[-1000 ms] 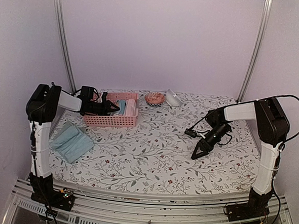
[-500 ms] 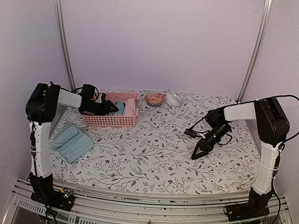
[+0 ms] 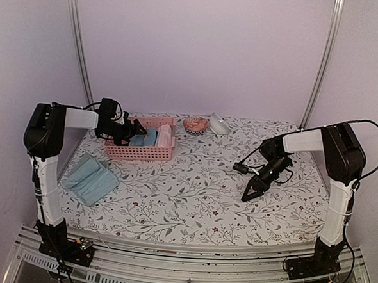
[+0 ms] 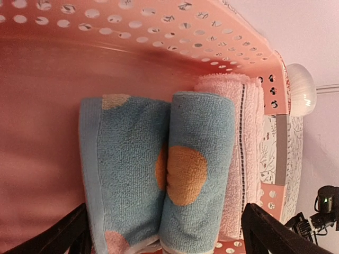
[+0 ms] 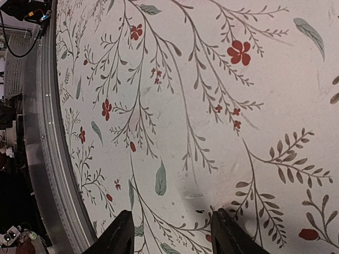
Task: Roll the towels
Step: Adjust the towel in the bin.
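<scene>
A light blue towel (image 4: 159, 174) with orange motifs lies rolled in the pink basket (image 4: 159, 32), and a rolled pink towel (image 4: 246, 153) sits beside it on its right. My left gripper (image 4: 164, 238) hovers over the blue roll, open, with one finger on each side of the roll and not pressing it. From above, the left gripper (image 3: 133, 133) reaches into the basket (image 3: 140, 153). A pale teal towel (image 3: 90, 179) lies folded flat on the table's left side. My right gripper (image 3: 246, 196) hangs open just over bare tablecloth (image 5: 175, 106), with nothing between its fingers (image 5: 119, 235).
A small orange patterned bowl (image 3: 195, 124) and a white object (image 3: 219, 124) stand at the back of the table, right of the basket. Metal frame posts (image 3: 79, 45) rise at both back corners. The table's metal front rail (image 5: 50, 159) runs near the right gripper.
My left gripper has opened wide and let go of the blue towel roll in the basket, and the arm has pulled back a little. The right arm has not moved.
</scene>
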`<state>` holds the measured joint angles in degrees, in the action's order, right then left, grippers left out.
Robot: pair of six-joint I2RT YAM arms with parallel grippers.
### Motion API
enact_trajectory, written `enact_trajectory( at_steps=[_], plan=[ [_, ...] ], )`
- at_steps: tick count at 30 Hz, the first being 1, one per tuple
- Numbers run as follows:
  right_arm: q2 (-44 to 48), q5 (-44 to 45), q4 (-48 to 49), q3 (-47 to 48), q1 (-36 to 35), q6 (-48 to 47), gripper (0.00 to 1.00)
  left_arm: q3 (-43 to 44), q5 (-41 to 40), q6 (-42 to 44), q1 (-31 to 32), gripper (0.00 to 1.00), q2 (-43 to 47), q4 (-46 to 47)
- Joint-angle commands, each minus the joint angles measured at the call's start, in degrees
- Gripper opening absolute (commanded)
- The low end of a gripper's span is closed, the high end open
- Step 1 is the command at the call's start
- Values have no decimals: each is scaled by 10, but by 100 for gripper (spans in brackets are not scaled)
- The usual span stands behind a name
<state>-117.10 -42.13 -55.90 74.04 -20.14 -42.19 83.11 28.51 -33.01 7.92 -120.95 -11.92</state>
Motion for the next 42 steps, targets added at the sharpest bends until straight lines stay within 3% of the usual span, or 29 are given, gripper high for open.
enact_trajectory(
  at_steps=[1,6,21,25,30,35,42],
  plan=[
    [-1,15,1,8,-3,3,51,18,-74,30,10,98,38,-52],
    [-3,16,0,8,-3,2,51,56,-122,67,35,98,31,-100],
    [-9,17,0,3,-3,0,51,180,-267,116,121,61,-57,-219],
    [-13,19,-1,3,-3,-1,50,188,-287,121,128,56,-67,-229],
    [-15,19,-2,3,-4,-2,50,194,-273,124,129,52,-87,-229],
    [-17,19,-2,3,-3,-3,50,197,-262,133,126,38,-90,-217],
    [-17,19,0,2,-4,-2,49,65,-57,112,61,25,-17,-39]
  ],
)
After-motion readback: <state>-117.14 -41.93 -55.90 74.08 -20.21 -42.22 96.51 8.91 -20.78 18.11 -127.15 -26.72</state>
